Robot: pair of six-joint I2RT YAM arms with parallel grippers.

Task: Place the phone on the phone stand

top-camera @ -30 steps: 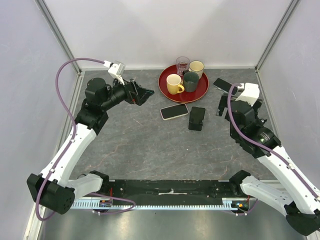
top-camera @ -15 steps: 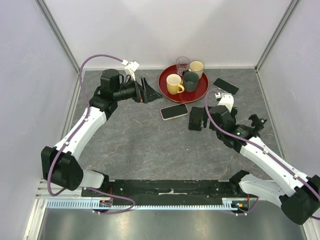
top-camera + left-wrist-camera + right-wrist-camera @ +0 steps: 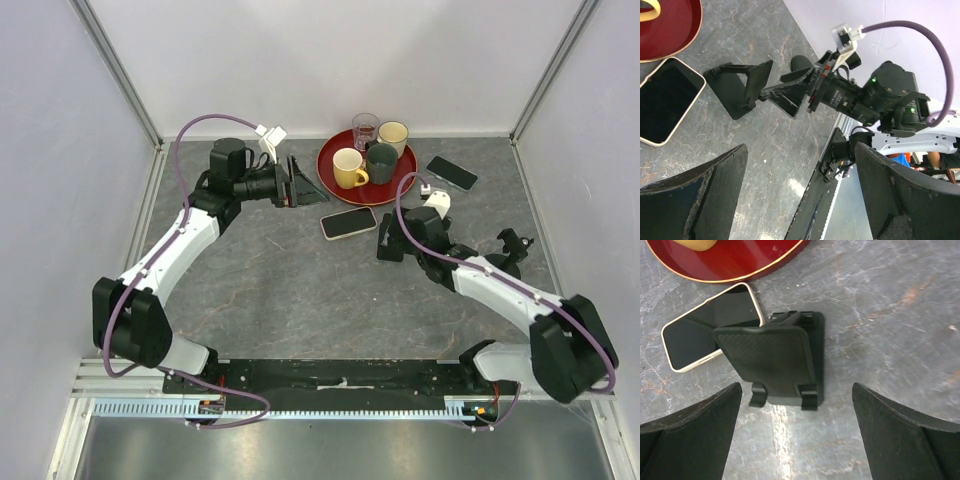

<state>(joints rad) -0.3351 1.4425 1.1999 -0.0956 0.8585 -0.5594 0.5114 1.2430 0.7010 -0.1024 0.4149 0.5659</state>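
Two phones: cream-cased phone [image 3: 348, 222], dark phone [image 3: 452, 172]; one stand [image 3: 772, 357]; four cups [image 3: 349, 168], one tray [image 3: 400, 186]; left gripper [image 3: 800, 155], right gripper [image 3: 796, 420] both released.

Left arm [image 3: 185, 235] stretched forward and angled right, left pincer [image 3: 308, 188] turned sideways with jaws wide apart and empty; right arm [image 3: 500, 290] folded low, right pincer [image 3: 390, 238] pointing left, jaws fully apart, empty.

readable text: none anywhere, honestly
phone [image 3: 687, 337]: screen's dark, nothing to read
phone stand [image 3: 772, 357]: plain black, no logo I can make out
red tray [image 3: 740, 262]: no print showing
yellow mug [image 3: 348, 167]: too small to tell
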